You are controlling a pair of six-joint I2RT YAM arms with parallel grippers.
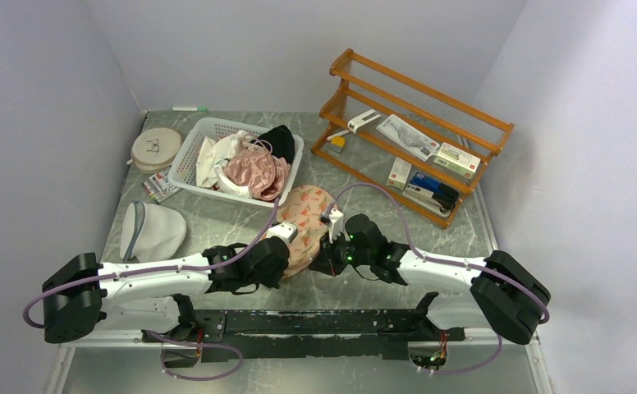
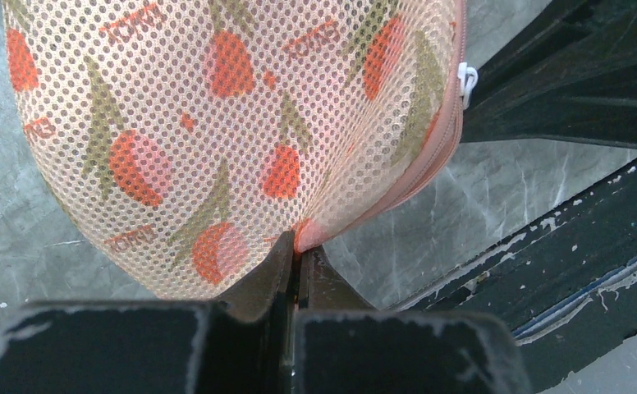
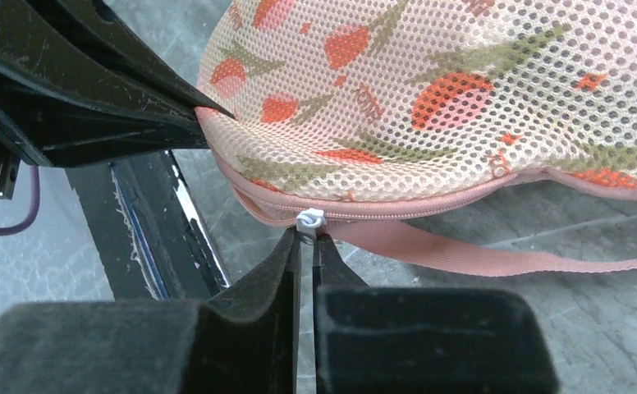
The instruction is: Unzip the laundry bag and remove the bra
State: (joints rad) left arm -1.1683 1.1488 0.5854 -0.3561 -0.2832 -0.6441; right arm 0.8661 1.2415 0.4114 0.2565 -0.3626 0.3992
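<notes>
The laundry bag [image 1: 305,215], a peach mesh case with orange-red and green print, lies at the table's middle between both arms. My left gripper [image 1: 286,261] is shut on the bag's near edge; in the left wrist view [image 2: 300,246] it pinches the pink zipper edging. My right gripper [image 1: 325,261] is shut on the white zipper pull [image 3: 309,220], at the bag's pink zipper line [image 3: 397,212]. The pull also shows in the left wrist view [image 2: 466,82]. The zipper looks closed. The bra is hidden.
A white basket [image 1: 185,156] with a shiny pink garment [image 1: 254,172] and black cloth stands behind the bag. A white mesh dome bag [image 1: 153,230] lies at the left. An orange wooden rack [image 1: 414,131] with small items stands at the back right. A pink strap [image 3: 496,254] trails from the bag.
</notes>
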